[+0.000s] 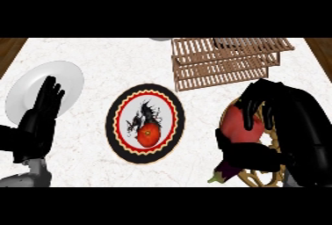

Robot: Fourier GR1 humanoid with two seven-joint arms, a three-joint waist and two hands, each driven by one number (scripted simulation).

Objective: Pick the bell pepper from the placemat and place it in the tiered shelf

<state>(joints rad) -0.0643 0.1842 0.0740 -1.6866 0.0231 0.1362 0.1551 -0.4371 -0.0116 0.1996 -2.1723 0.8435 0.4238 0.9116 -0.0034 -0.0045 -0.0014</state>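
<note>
I see the right hand (254, 115) at the right of the frame, fingers curled around a red bell pepper (241, 128), held over a woven basket (262, 178) with an eggplant (224, 173) at its lower left edge. The wooden tiered shelf (224, 61) stands at upper right, apart from the pepper. Left hand (40, 118) rests at left with fingers straight, over a white plate (65, 74); a tomato (148, 135) sits on the round placemat (144, 124) at centre.

We find no words, numbers, labels or brand marks to read anywhere. The round placemat (145, 124) carries only a black figure and a zigzag border, which are pattern, not lettering.
</note>
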